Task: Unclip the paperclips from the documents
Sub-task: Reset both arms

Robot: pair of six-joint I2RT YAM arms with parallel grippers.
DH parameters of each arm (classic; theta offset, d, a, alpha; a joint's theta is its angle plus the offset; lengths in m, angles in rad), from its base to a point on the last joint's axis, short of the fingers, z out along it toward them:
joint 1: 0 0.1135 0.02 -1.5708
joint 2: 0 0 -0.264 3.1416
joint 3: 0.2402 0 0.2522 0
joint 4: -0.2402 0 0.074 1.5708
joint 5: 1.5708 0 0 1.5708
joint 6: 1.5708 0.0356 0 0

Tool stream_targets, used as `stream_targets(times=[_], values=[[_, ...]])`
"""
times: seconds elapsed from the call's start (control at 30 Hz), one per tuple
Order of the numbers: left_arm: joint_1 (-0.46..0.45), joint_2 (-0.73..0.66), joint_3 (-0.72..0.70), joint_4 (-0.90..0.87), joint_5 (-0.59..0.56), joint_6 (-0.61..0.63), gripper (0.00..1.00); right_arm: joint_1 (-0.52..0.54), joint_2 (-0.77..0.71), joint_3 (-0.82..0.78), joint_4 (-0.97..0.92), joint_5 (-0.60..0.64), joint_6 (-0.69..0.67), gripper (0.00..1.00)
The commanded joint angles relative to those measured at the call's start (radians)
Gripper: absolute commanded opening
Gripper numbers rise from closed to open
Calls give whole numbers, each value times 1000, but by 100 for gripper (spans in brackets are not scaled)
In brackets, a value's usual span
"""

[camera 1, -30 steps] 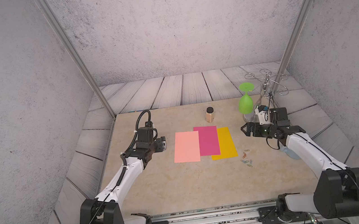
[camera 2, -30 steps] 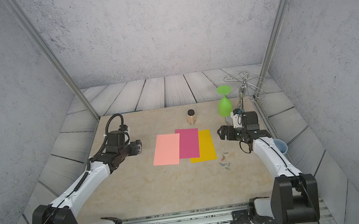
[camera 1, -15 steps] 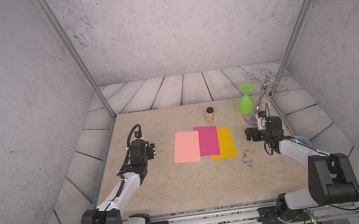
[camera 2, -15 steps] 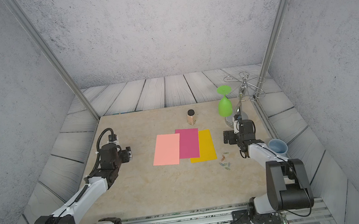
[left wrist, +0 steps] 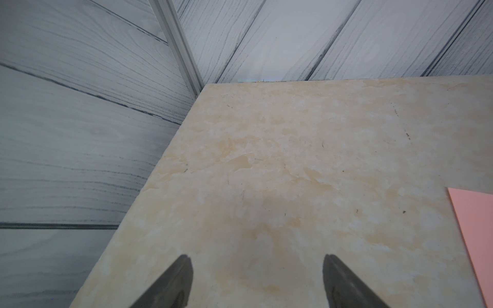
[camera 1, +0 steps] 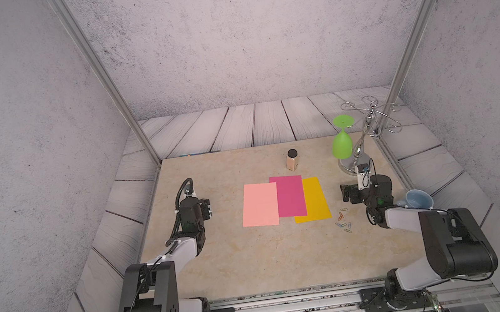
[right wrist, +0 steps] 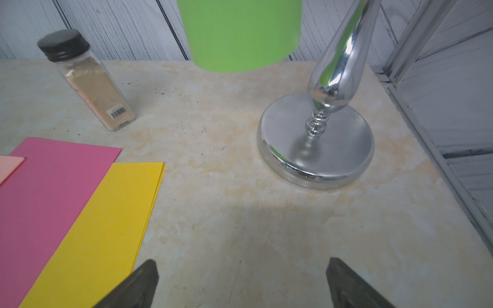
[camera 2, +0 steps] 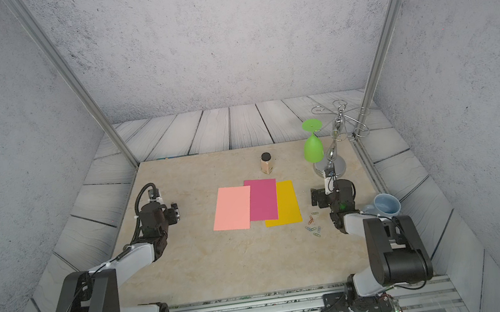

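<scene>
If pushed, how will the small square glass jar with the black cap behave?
The small square glass jar stands tall on a narrow base, so a high push probably tips it. Its flat sides likely stop rolling.

On my beige worktop (camera 1: 240, 263) a black-capped spice jar (camera 1: 292, 160) stands upright. To its right a green glass (camera 1: 342, 145) hangs upside down on a chrome rack (camera 1: 359, 146). A pale blue cup (camera 1: 418, 199) stands upright at the right edge.

Both arms (camera 1: 185, 247) have black joints, pale grey links, black cables (camera 1: 180, 189).
</scene>
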Motion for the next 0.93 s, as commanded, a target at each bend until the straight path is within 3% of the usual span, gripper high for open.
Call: stream_targets(times=[0.0,0.33,0.9], values=[[12,27,-20,103,-38,8,80,-2,17,-42,132,-4,-11,99],[11,100,-23,182,-25,25,81,9,39,-99,245,-14,-29,99],[11,101,-29,194,-41,17,83,19,40,-95,240,29,-23,99]])
